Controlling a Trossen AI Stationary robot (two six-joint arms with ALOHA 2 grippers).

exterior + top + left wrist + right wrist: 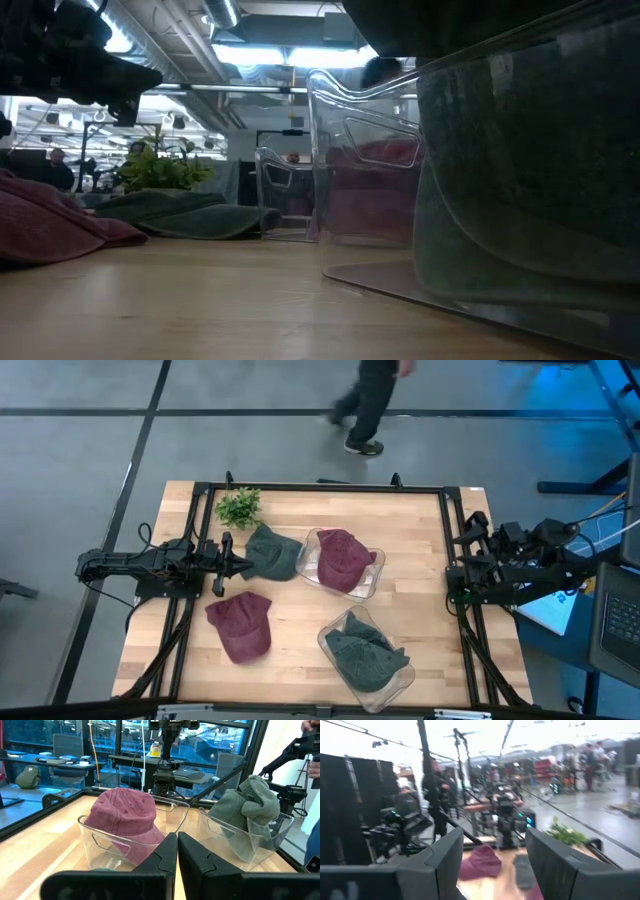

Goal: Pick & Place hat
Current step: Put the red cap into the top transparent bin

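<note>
The left tool (243, 567) is seen at the edge of the green hat (273, 553) lying loose on the table (300, 650), its fingers (165, 857) pressed together with nothing visibly pinched between them. A maroon hat (240, 626) is spread on the wood nearer the front, and a second maroon hat (341, 558) is sat in a clear bin (372, 582). Another green hat (365, 650) is packed in the front bin (402, 682). The right tool (460, 568) is moving high over the table's right edge, fingers held apart and empty. A plant (239, 507) is noted by the back-left corner.
</note>
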